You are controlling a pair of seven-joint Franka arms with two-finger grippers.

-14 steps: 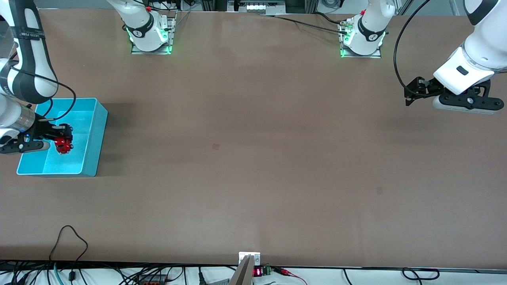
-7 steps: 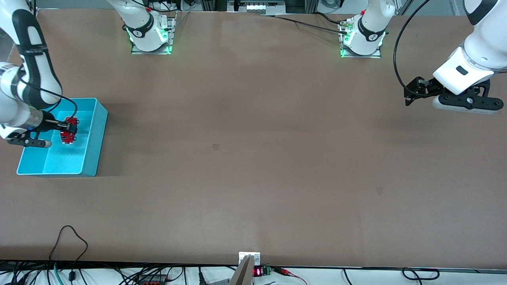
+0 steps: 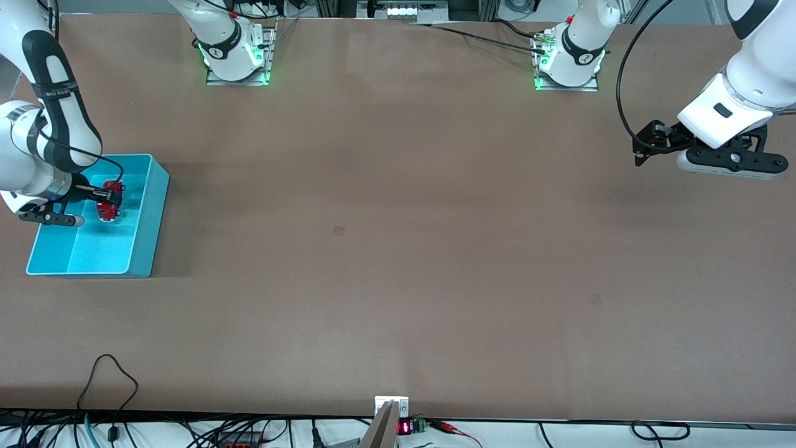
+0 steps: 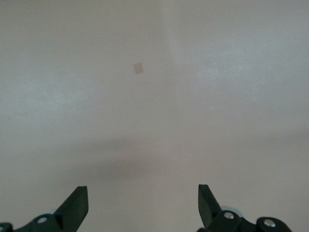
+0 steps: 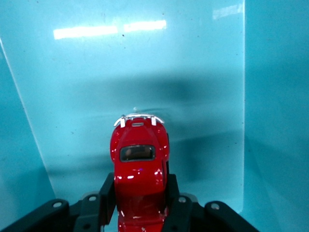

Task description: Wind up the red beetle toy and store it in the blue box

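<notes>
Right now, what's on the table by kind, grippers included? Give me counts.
Red beetle toy: 1, held by the right gripper inside the box
Blue box: 1
Grippers: 2, with the left gripper open over bare table, waiting
Total: 4

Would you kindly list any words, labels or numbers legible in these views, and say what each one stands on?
None can be read for certain.
Black band on the right arm: white lettering, too small to read.
Small display at the table's near edge: red digits, too blurred to read.
red beetle toy, blue box: no text visible.
</notes>
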